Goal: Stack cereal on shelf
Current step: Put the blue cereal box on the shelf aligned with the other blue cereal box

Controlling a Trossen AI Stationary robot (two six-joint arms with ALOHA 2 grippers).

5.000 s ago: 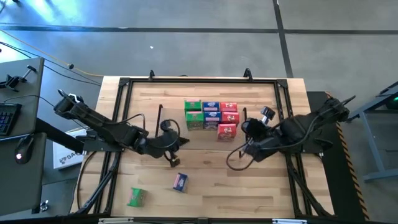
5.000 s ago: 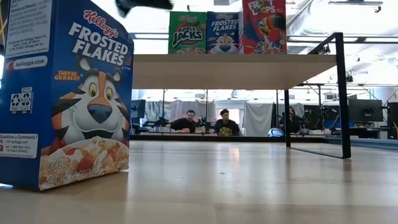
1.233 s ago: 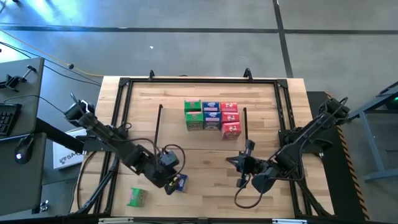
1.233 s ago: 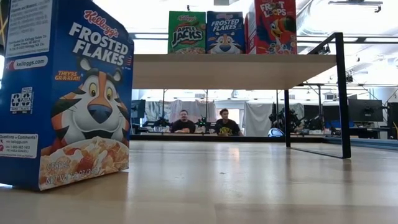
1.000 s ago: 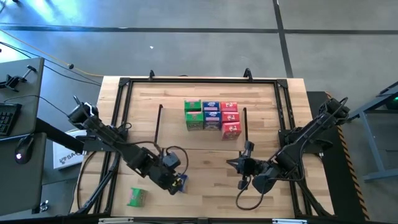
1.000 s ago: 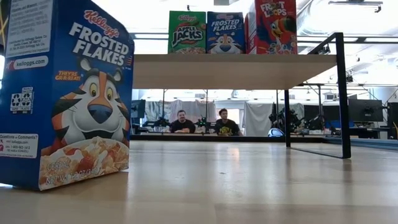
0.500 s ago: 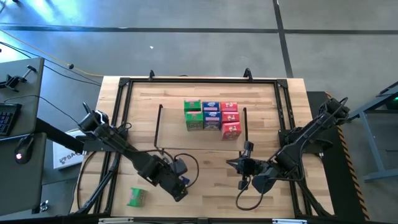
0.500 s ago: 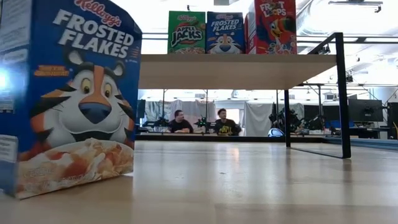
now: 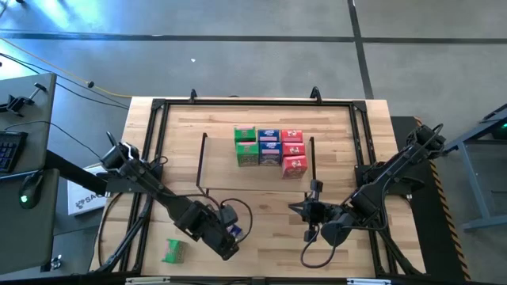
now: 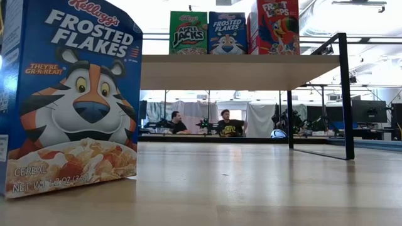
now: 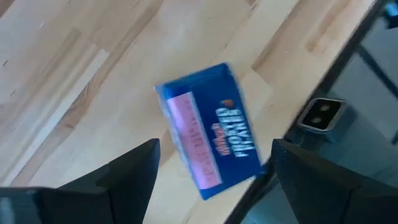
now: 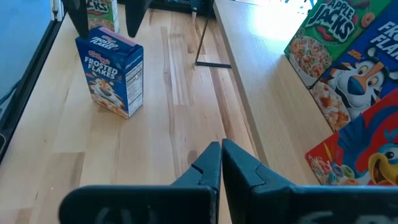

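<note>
Blue cereal box [image 11: 210, 138] at table's front edge [image 11: 323, 68]

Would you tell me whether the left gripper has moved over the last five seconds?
Yes: the left gripper moved away from the shelf toward the table's near edge.

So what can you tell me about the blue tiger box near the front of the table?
The blue Frosted Flakes box is a small cardboard carton standing upright on the wooden table, near its front edge. Its front shows a cartoon tiger above a bowl of flakes; one narrow side carries a white nutrition label. The left pincer hangs open right above it, one dark finger on each side, not squeezing it. A green box lies close by.
</note>
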